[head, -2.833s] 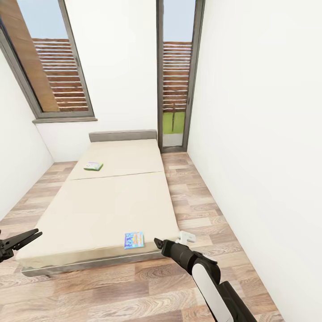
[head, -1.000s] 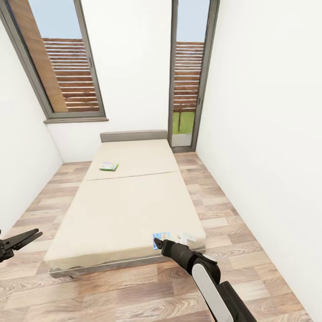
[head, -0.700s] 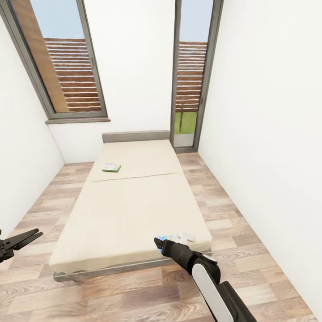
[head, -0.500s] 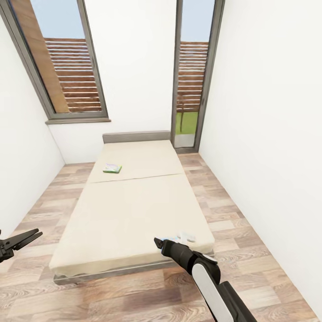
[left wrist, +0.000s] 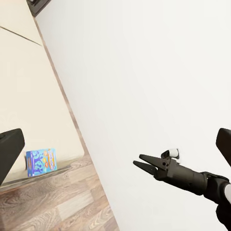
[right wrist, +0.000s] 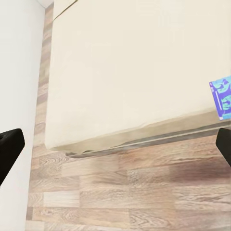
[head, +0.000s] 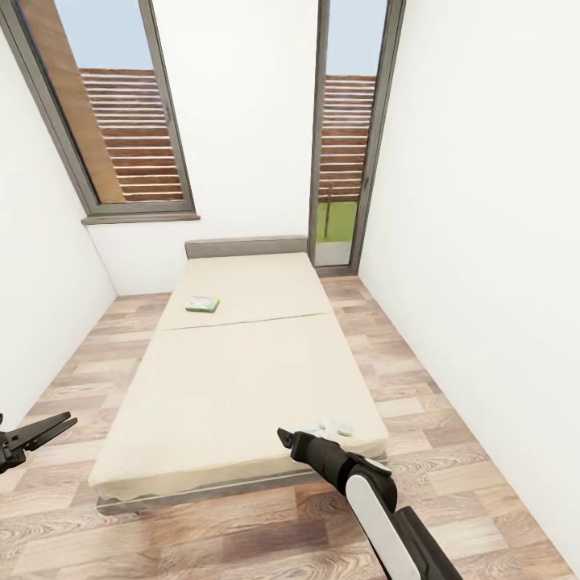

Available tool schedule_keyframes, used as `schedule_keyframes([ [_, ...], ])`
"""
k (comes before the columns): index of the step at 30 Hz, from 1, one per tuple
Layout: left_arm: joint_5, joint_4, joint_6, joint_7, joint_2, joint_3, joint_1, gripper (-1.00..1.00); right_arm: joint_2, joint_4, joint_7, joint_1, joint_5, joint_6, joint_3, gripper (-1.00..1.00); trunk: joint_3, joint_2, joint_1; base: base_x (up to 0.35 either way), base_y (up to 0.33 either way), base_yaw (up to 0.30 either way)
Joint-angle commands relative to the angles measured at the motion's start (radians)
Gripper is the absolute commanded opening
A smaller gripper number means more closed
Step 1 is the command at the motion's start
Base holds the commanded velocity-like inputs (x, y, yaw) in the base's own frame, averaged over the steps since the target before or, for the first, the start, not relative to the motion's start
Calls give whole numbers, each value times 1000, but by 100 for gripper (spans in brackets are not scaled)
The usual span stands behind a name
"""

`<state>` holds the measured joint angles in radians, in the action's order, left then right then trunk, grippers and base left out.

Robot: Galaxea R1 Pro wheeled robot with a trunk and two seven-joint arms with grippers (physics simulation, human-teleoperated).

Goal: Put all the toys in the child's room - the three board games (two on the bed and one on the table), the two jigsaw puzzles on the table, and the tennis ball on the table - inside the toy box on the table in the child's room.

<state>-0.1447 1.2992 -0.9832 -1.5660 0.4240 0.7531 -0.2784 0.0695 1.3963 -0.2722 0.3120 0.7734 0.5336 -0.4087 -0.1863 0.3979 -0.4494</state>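
The bed (head: 242, 379) with its beige mattress lies straight ahead. A green-edged board game (head: 202, 304) rests near its headboard end. A blue board game (left wrist: 41, 162) lies flat at the foot corner of the mattress (right wrist: 130, 72), and the right wrist view catches it again as a blue board game (right wrist: 222, 97). My right gripper (head: 282, 439) hovers open over that foot corner, holding nothing. My left gripper (head: 52, 424) is open and empty over the floor left of the bed. The table, toy box, jigsaw puzzles and tennis ball are out of view.
White walls close in on both sides. A wide window (head: 113, 113) and a tall glass door (head: 346, 153) stand behind the grey headboard (head: 246, 246). Strips of wood-plank floor (head: 411, 403) run along each side of the bed and in front of it.
The camera has shifted, so the bed sits further right in the picture. The blue board game has slipped behind my right gripper in the head view. Both arms keep their pose.
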Motion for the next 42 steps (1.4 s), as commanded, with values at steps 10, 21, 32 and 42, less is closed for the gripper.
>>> schedule_keyframes([
  [10, 0, 0, -10, -5, 1, 1, -1, 100, 0, 1, -10, 1, 11, 2, -1, 100, -2, 2, -1, 1, 1, 0],
  [21, -1, 0, -11, -5, 1, 4, -1, 100, 0, 0, -10, 1, 10, 2, -1, 100, -18, 37, -20, 0, 0, 0],
  [32, -1, 0, -17, -5, 1, 4, -1, 100, 1, 0, -10, 1, 9, 0, -1, 100, -52, 114, -62, 0, 0, 0],
  [42, 0, 1, -27, -5, 4, 6, -2, 100, 0, -1, -9, 1, 10, 2, 1, 100, -84, 184, -100, 0, 0, 0],
])
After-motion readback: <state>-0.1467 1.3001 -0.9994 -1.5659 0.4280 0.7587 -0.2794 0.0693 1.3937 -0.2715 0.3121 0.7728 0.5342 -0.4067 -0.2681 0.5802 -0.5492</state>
